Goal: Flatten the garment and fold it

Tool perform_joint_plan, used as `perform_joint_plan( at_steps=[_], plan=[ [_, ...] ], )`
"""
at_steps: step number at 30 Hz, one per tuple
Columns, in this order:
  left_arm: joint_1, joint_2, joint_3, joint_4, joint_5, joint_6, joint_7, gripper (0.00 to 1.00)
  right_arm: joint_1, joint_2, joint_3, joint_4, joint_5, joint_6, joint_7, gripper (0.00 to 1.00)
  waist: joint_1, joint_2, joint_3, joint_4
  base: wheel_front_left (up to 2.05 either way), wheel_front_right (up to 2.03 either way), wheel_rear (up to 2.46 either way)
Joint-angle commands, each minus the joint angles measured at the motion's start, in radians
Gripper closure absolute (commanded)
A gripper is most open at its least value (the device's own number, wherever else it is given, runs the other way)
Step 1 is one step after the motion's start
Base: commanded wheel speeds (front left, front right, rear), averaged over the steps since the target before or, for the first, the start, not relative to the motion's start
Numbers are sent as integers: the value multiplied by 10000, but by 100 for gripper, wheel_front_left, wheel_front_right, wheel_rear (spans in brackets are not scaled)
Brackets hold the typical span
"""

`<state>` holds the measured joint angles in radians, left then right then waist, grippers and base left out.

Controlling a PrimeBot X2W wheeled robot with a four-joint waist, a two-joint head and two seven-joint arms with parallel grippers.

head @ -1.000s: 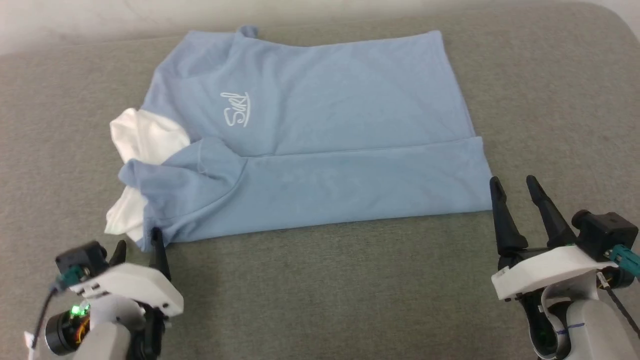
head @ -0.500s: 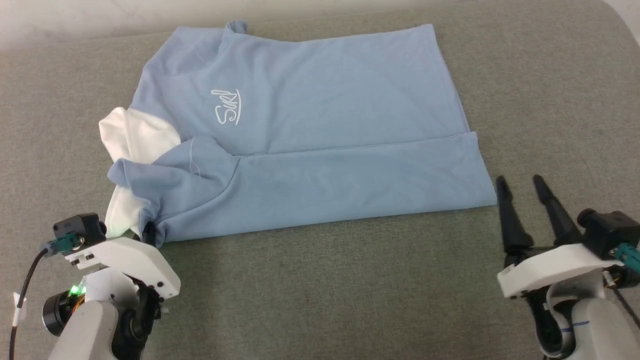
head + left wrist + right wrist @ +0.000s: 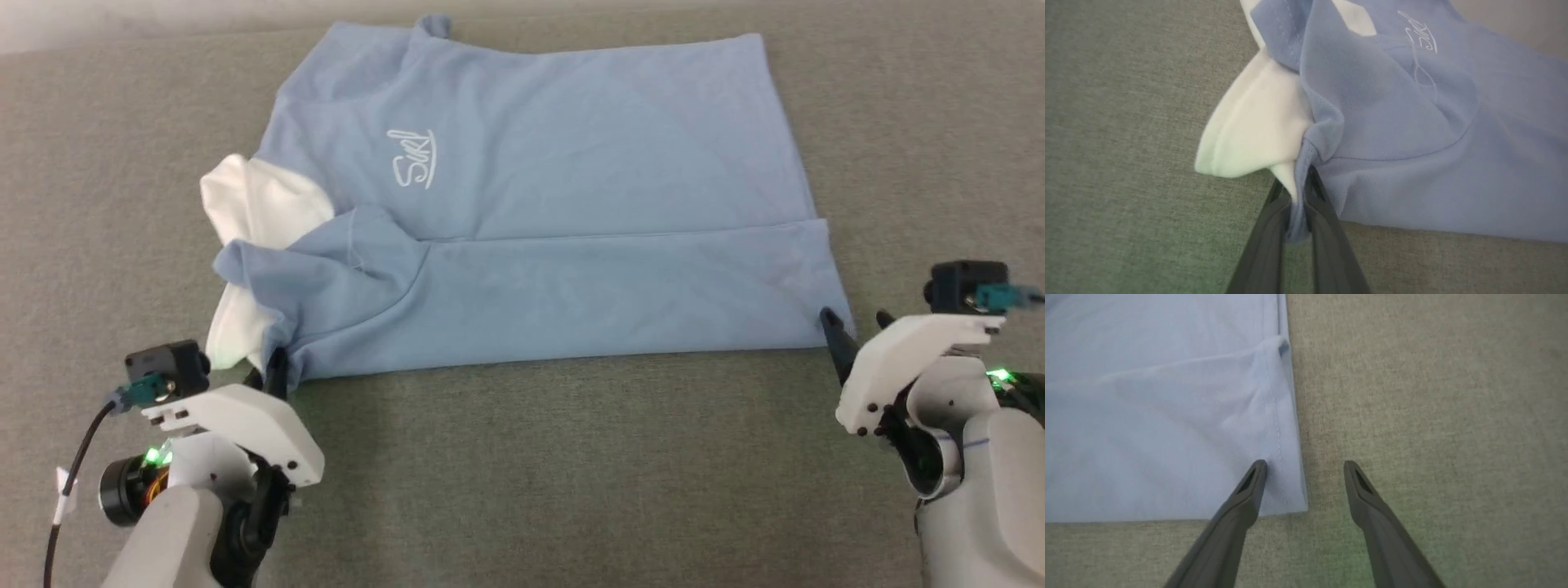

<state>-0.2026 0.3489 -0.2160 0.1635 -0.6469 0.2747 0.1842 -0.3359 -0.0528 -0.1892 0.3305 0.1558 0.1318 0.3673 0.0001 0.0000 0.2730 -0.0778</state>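
Grey fabric surface [image 3: 522, 457] beneath garment [image 3: 571, 204] in left tool [image 3: 276, 366]

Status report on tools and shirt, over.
Left tool shut on shirt, near-left corner. Right tool open at near-right hem corner. Near edge folded over. No obstruction seen.

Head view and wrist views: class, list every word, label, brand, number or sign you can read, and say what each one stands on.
"Surf", best reading, last letters uncertain: white underlined cursive logo on the chest of the garment.
Same logo in the left wrist view: too skewed to read.
Small white tag at the lower left of the head view: too small to show writing.
No other text.
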Motion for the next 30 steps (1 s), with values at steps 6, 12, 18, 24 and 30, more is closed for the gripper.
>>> perform_joint_plan(
  at_steps=[6,12,18,24,30],
  plan=[
    [-345,-188,-250,210,181,-249,-326,100,-422,26,-164,50,-553,-11,2521,24,-1,0,96,421,0,0,0],
    [-407,-215,-387,402,369,-433,-865,100,-204,26,-440,-557,-733,-11,3671,100,-1,0,-139,617,0,0,0],
    [-327,-130,-335,502,606,-462,-1623,100,263,26,-547,-1408,-348,-11,2337,100,-1,0,-678,728,0,0,0],
    [82,0,-320,175,746,-326,-1913,100,1252,26,-814,-2287,201,-11,1504,100,-1,0,-1076,816,0,0,0],
    [1012,224,-331,-474,686,-9,-1479,100,2487,26,-1311,-3340,444,-11,1925,100,-1,0,-1175,832,0,0,0]
  ],
)
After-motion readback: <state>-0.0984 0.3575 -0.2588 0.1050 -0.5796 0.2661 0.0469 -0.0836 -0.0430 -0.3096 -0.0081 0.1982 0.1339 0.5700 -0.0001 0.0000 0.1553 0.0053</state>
